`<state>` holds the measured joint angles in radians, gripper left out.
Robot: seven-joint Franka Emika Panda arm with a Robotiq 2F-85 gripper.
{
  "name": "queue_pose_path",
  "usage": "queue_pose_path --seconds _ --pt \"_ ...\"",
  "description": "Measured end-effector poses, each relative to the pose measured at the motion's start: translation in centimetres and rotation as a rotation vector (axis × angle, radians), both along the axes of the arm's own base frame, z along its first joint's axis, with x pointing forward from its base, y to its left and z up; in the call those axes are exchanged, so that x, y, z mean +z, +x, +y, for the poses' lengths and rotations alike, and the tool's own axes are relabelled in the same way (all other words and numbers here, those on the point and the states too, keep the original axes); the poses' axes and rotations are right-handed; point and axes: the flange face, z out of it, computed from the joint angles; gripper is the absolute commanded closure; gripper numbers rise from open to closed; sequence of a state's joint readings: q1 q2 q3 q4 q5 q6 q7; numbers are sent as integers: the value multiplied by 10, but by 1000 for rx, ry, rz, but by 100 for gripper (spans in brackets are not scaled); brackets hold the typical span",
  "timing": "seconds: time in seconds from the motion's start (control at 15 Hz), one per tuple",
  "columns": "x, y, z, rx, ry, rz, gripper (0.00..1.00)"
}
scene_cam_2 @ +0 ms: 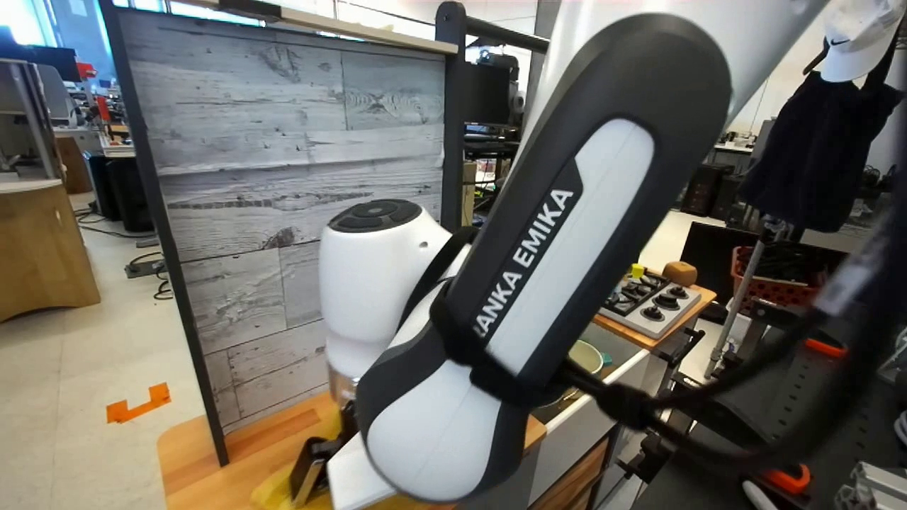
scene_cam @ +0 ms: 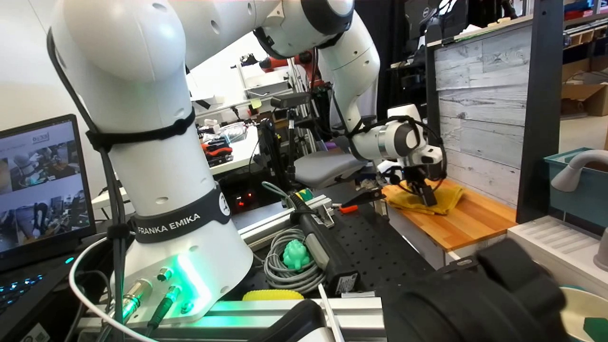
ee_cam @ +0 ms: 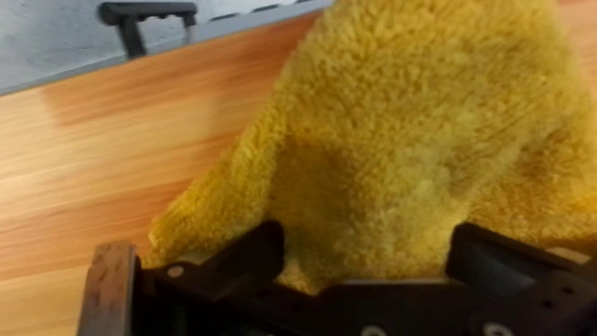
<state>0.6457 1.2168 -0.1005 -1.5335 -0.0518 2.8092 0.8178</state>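
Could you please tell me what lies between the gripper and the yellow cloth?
In the wrist view, no other thing shows between the open gripper and the yellow cloth; whether the two touch, I cannot tell.

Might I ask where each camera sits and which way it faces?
In an exterior view: near the base of the white arm, looking past it toward the fuzzy yellow cloth; much of the arm shows.
In an exterior view: beside the arm, facing the grey planked panel; arm fills the middle.
Wrist view: on the arm's end, facing down at the cloth and tan wooden counter; the open black gripper shows.
Both exterior views share panel and cloth.
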Motion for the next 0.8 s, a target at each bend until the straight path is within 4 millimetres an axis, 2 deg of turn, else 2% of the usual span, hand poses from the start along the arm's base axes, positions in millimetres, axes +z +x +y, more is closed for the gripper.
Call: queue_pose_path --seconds 0.13,0.2,0.33,0.47,0.67,0.8 --pt "1 -20 48 45 51 -11 0" --pt "1 -26 62 55 65 -12 0" --pt "0 -24 64 39 54 -8 0" --pt "-1 -7 35 -12 8 -34 0" --pt "-1 26 -38 -108 -97 -82 0" --pt "-1 38 -77 -148 -148 -96 0"
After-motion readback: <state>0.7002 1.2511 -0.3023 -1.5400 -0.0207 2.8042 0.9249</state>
